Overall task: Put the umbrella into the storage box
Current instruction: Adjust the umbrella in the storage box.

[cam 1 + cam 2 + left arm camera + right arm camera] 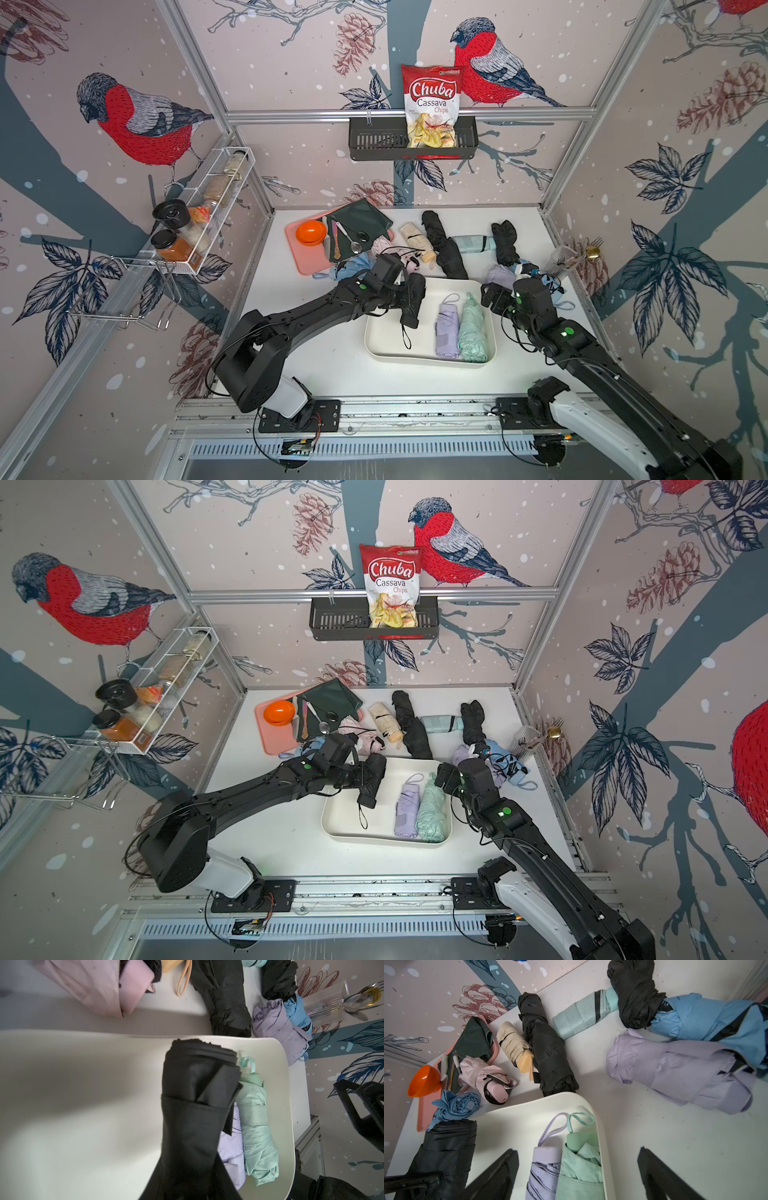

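Observation:
A folded black umbrella [413, 299] [193, 1105] hangs tilted over the left part of the off-white storage box [386, 336] [345, 812]. My left gripper [395, 293] is shut on it, and the umbrella hides the fingers in the left wrist view. Its wrist strap dangles into the box. A lilac umbrella [446, 328] and a mint umbrella [473, 332] lie side by side along the box's right wall. My right gripper [492, 297] [578, 1150] stands open and empty above the box's far right corner, straddling its rim [600, 1136].
Several folded umbrellas lie behind the box: black [444, 245], cream [417, 241], pale mint [471, 244], black [505, 243], lilac [675, 1070], blue [708, 1018], pink [488, 1076]. The pink tray [299, 253] holds an orange bowl [311, 232]. A clear holder [565, 255] stands far right.

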Action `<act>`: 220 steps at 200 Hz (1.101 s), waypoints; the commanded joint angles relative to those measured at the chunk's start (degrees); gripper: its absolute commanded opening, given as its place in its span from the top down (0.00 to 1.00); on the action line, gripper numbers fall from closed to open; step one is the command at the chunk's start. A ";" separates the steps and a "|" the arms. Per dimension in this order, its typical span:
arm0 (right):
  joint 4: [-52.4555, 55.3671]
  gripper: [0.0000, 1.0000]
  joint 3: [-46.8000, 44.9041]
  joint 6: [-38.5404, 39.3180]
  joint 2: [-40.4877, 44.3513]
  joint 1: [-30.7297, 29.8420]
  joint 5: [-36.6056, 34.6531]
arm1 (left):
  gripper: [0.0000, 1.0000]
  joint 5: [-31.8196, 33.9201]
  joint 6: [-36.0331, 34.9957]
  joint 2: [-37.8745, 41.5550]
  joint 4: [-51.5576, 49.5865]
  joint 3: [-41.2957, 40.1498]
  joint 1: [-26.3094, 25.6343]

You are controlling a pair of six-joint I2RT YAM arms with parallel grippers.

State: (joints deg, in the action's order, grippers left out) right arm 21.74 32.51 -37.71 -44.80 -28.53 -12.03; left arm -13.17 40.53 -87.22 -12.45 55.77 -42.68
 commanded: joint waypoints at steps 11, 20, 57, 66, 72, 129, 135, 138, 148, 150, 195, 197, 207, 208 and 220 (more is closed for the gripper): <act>2.21 0.06 -1.20 -2.31 0.62 -0.17 -1.33 | 1.00 -1.95 2.36 -3.75 5.21 0.17 -2.15; 2.56 0.06 -1.44 -2.48 0.78 -0.24 -1.63 | 1.00 -0.61 2.30 -5.05 3.60 1.07 -2.89; 2.64 0.06 -3.15 -2.91 1.25 -0.31 -2.13 | 1.00 0.01 3.19 -9.55 0.87 4.26 -5.72; 2.23 0.06 -3.62 -2.89 1.29 -0.33 -1.75 | 1.00 -0.18 3.61 -10.35 0.65 4.20 -5.97; 2.09 0.06 -3.83 -2.92 1.25 -0.33 -1.52 | 1.00 -0.42 3.82 -10.88 0.67 3.96 -6.10; 2.95 0.23 -0.37 -3.93 0.83 -4.64 0.08 | 1.00 -0.89 5.09 -11.01 1.88 1.71 -6.19; 3.05 0.25 0.18 -4.62 0.59 -5.61 0.08 | 1.00 -0.96 4.94 -10.99 1.98 1.71 -6.19; 3.10 0.26 0.45 -5.10 0.37 -6.18 0.08 | 1.00 -0.98 4.87 -11.04 2.06 1.71 -6.19; 3.14 0.29 1.28 -6.55 -0.56 -8.12 0.07 | 1.00 -0.98 4.58 -11.08 2.36 1.71 -6.17; 3.14 0.30 1.45 -6.93 -0.76 -8.53 0.12 | 1.00 -0.98 4.52 -11.07 2.39 1.71 -6.14; 5.80 0.39 7.56 -13.59 -11.08 -17.00 -0.84 | 1.00 -1.29 4.88 -11.41 5.66 -1.72 -6.19; 5.98 0.39 7.83 -13.78 -11.65 -17.11 -0.61 | 1.00 -1.26 4.99 -11.35 5.85 -1.78 -6.19; 6.52 0.42 9.19 -14.72 -13.83 -17.49 0.33 | 1.00 -1.08 5.21 -11.03 6.58 -2.68 -6.19; 6.59 0.43 9.30 -14.78 -14.09 -17.55 0.38 | 1.00 -1.08 5.23 -11.03 6.61 -2.73 -6.19; 6.39 0.45 10.23 -15.30 -16.32 -18.24 1.42 | 1.00 -0.72 5.65 -10.59 7.51 -3.74 -6.18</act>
State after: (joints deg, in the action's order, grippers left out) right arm 26.13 40.86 -49.69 -57.80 -45.65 -11.92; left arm -14.09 45.19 -98.41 -6.92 53.63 -48.77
